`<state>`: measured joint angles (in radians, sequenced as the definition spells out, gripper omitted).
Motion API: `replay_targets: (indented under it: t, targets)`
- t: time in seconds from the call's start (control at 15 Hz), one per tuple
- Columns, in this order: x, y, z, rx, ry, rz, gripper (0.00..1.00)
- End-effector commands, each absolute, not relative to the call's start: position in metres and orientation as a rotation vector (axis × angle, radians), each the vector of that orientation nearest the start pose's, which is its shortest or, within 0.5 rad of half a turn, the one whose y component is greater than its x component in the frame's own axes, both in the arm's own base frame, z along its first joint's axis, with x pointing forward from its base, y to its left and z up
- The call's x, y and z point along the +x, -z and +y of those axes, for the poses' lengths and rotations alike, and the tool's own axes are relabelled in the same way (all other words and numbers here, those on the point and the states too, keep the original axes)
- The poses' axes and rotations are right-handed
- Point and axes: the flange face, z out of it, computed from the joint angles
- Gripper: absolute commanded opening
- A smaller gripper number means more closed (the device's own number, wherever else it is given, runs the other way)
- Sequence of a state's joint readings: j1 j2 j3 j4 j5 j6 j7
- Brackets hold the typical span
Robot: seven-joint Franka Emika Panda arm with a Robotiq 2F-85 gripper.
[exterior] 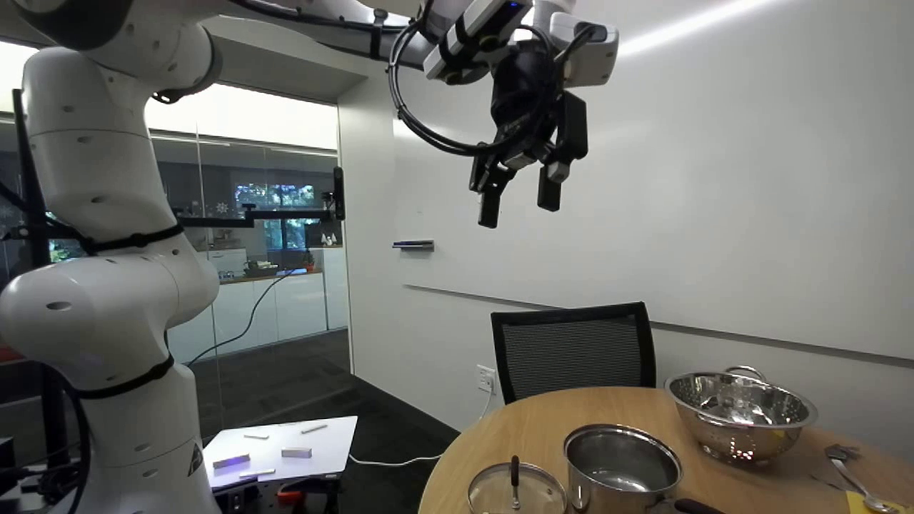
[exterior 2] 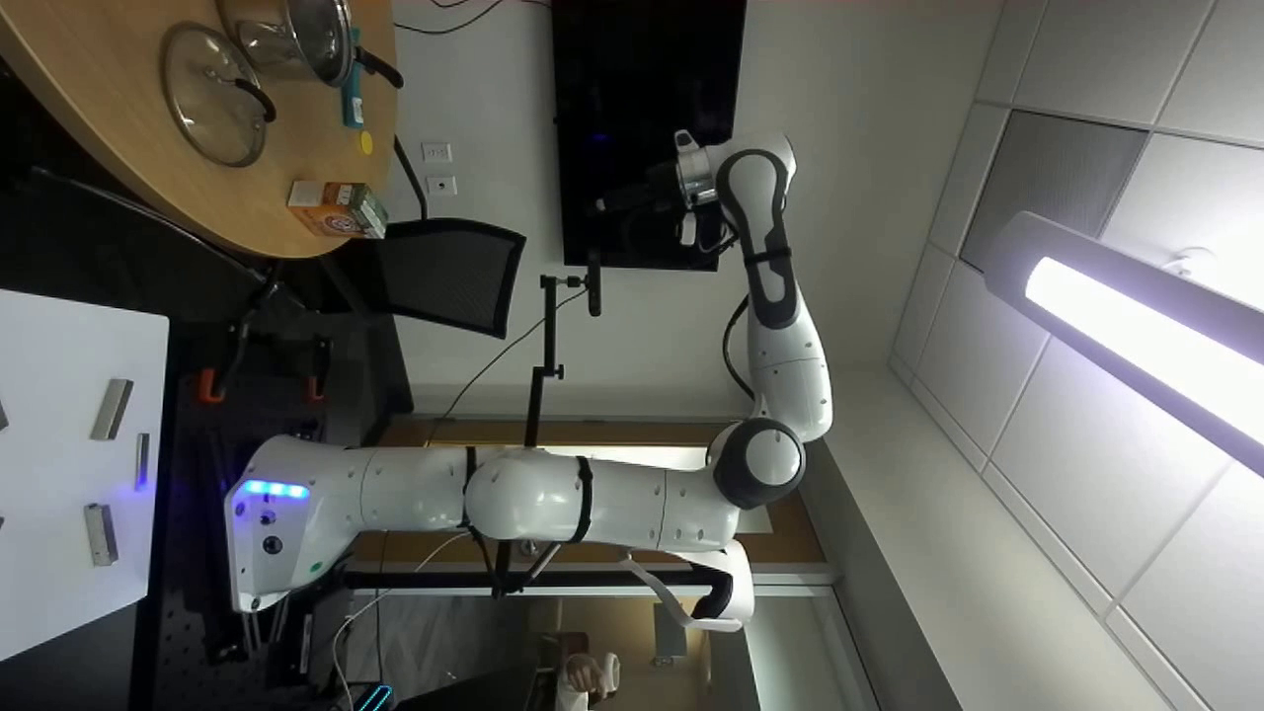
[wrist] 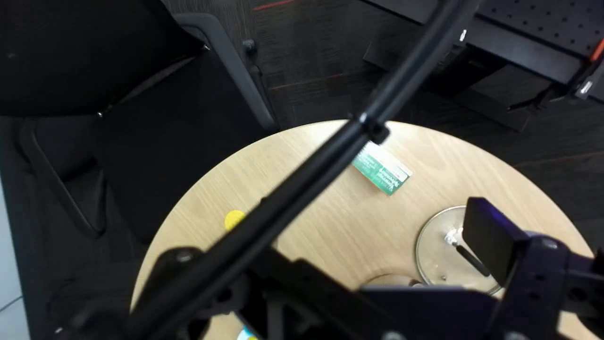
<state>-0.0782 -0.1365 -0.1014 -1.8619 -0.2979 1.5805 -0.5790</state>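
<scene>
Hovers high above round table [exterior: 571,408] with gripper [exterior: 519,205] parted wide between 2 jaws — well apart from glass lid [exterior 2: 207,99], steel pot [exterior: 603,496], metal colander [exterior: 735,437] and orange-green box [exterior 2: 331,205].

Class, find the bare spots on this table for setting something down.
The table is bare between the pot, colander and chair, and among the lid, box and yellow disc. It is crowded where pot and lid sit close together.
</scene>
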Motion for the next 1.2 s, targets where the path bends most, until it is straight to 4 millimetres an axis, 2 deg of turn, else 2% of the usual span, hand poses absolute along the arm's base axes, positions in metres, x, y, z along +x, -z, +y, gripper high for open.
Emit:
replay_targets:
  t: [0.0,0.13,0.27,0.4,0.53,0.6,0.73,1.13]
  targets:
    - [0.486,-0.527,-0.160,-3.119,-0.452,-1.012,1.00]
    - [0.489,-0.499,-0.183,-3.023,-0.523,-1.171,1.00]
    - [0.489,-0.472,-0.197,-2.912,-0.576,-1.319,1.00]
    - [0.486,-0.445,-0.199,-2.801,-0.649,-1.462,1.00]
    - [0.482,-0.427,-0.192,-2.710,-0.737,-1.609,1.00]
    - [0.488,-0.433,-0.201,-2.767,-0.703,-1.476,1.00]
    - [0.487,-0.421,-0.195,-2.719,-0.748,-1.543,1.00]
    - [0.486,-0.417,-0.188,-2.711,-0.769,-1.570,1.00]
